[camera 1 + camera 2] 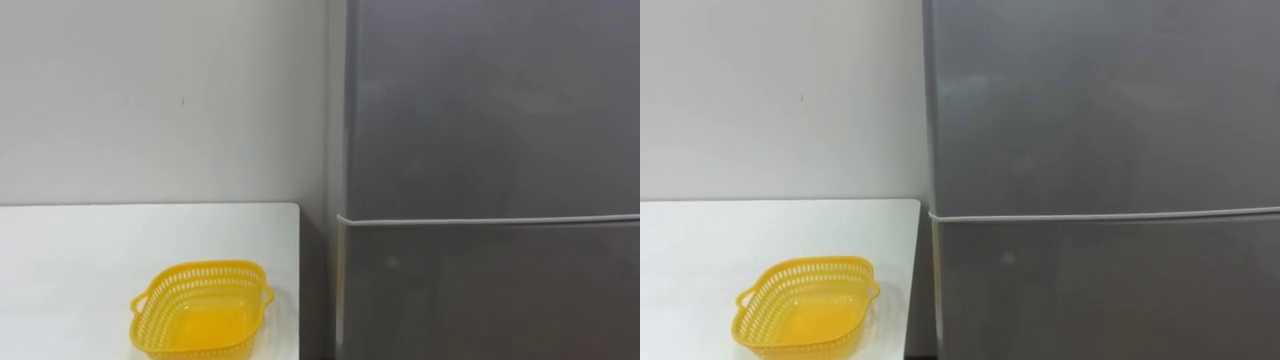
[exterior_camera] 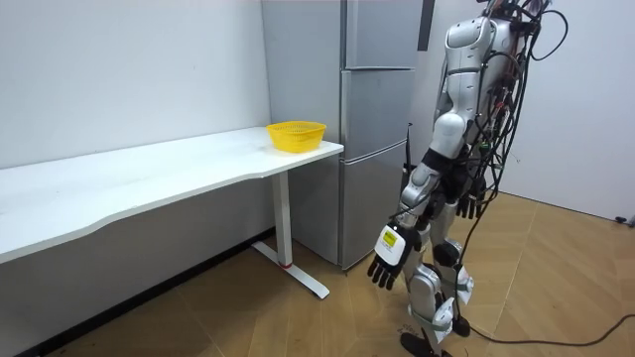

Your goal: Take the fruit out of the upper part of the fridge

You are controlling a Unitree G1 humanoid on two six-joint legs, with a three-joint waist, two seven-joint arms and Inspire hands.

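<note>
The upper fridge door is closed and hides the item, so the left hand, hanging loose and empty, should hook the door edge firmly and pull steadily, while the right hand is open and empty and the yellow basket stands near the right edge of the desk.

Dull grey metal beside matt white and glossy yellow plastic.
The fridge has a smooth, metallic-grey skin with a faint sheen. The basket is shiny yellow plastic lattice (glossiest at its base). The table top is smooth matt white, the wall is flat matt paint, and the floor is satin wood-look planking.
</note>
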